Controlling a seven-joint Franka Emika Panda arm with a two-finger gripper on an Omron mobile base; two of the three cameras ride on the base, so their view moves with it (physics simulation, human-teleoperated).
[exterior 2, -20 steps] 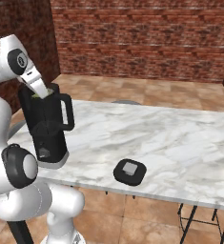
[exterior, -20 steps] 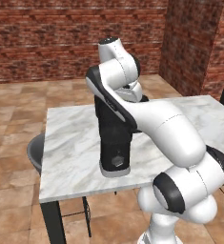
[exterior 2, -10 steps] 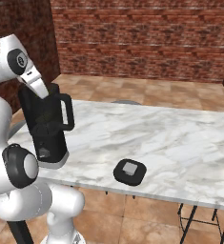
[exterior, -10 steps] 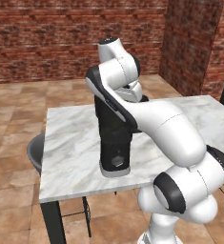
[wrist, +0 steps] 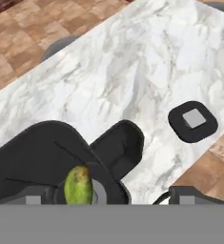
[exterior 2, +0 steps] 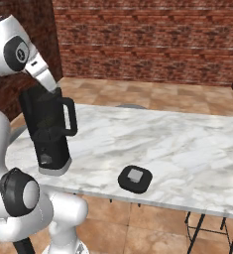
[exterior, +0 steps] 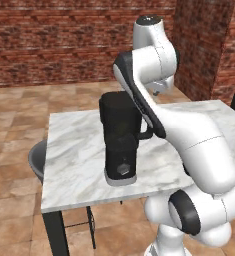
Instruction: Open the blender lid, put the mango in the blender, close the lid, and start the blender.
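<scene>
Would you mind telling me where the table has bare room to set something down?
The marble table lies bare between the blender and the lid, and across its whole far and right side. It is crowded only at the left end, where the arm leans over the blender.

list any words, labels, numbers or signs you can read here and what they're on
None can be read.
The blender has a small front button, with no legible mark on it.
The blender lid has a plain light grey cap, with no lettering.
The mango and the marble table bear no text.
</scene>
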